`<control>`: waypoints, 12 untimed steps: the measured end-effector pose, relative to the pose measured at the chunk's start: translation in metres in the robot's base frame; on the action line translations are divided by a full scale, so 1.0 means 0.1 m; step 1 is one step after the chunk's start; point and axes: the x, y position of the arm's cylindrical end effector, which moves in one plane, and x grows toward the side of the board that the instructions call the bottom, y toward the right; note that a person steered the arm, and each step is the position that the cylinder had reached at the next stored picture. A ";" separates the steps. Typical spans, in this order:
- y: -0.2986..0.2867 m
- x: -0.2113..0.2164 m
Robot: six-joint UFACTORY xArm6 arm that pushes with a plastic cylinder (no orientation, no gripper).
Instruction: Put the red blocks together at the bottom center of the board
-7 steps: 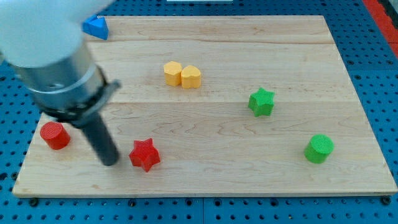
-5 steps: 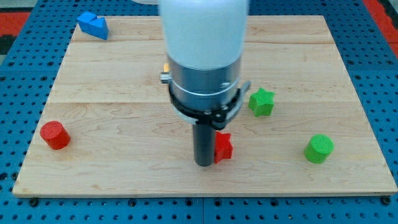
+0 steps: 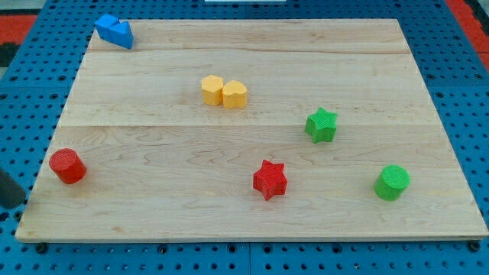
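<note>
A red cylinder (image 3: pixel 67 166) stands near the board's left edge, low down. A red star (image 3: pixel 270 179) lies near the bottom, a little right of centre, far from the cylinder. A dark shape (image 3: pixel 9 191) shows at the view's left edge, off the board and left of the red cylinder; it may be part of my rod. My tip itself cannot be made out.
Two yellow blocks (image 3: pixel 224 92) touch each other above centre. A green star (image 3: pixel 321 125) and a green cylinder (image 3: pixel 392 182) lie at the right. A blue block (image 3: pixel 114 31) sits at the top left corner of the wooden board (image 3: pixel 153 221).
The rod pushed the red star to the right, from the lower left to just right of bottom centre. The arm has since left the board towards the left. The red cylinder has not moved.
</note>
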 end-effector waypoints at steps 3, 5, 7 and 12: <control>1.78 -0.38; 1.01 -0.52; 2.00 -0.73; 3.89 -0.58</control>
